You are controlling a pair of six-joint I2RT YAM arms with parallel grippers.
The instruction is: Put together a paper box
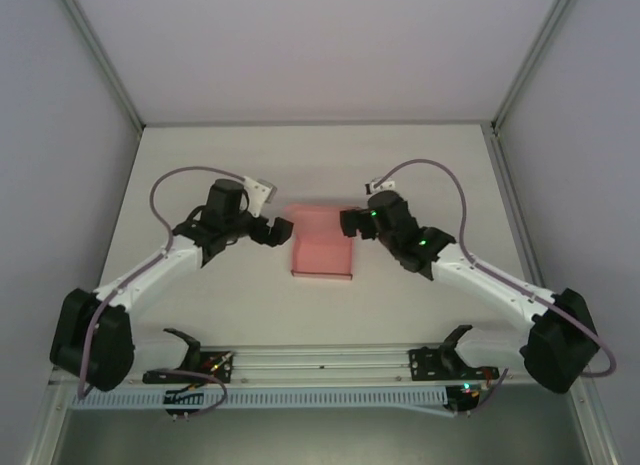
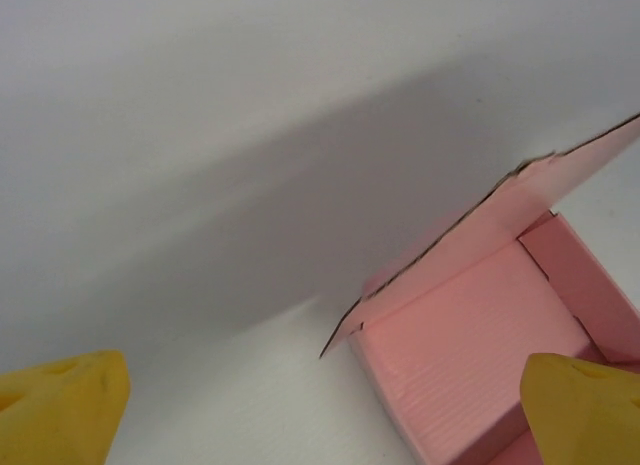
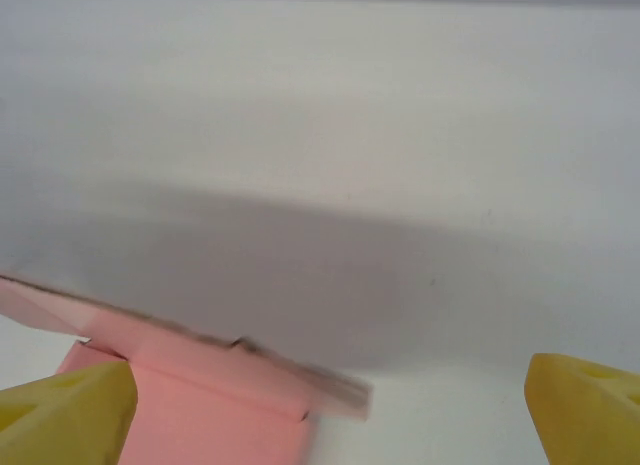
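Nearest us, we are seeing the metal rail [image 1: 320,363] running along the table's near edge, with both arms bolted to it. From there the left arm [image 1: 150,272] is bending out to a black elbow and reaching inward. The right arm [image 1: 490,285] is mirroring it from the other side, so the two are converging over the middle of the white table [image 1: 320,310].

Between them the paper box [image 1: 322,250] is lying on the table, roughly at its centre. We are reading it as a partly formed pink tray. In the left wrist view its low walls are standing around a ribbed floor. One broad flap [image 2: 500,220] is rising from a long edge, leaning rather than upright.

The left gripper [image 1: 283,230] is hovering just beside the box's left edge, jaws spread wide and nothing clamped. Its yellow fingertips [image 2: 62,405] are sitting in opposite bottom corners of the wrist picture, the right-hand one overlapping the tray. It is not touching the card.

The right gripper [image 1: 346,222] is sitting at the box's far right corner, likewise released. Its yellow fingertips [image 3: 65,410] are standing far apart, one in front of the pink card and the other over bare table.

Beyond the box, the table is stretching away to the pale back wall [image 1: 320,45].
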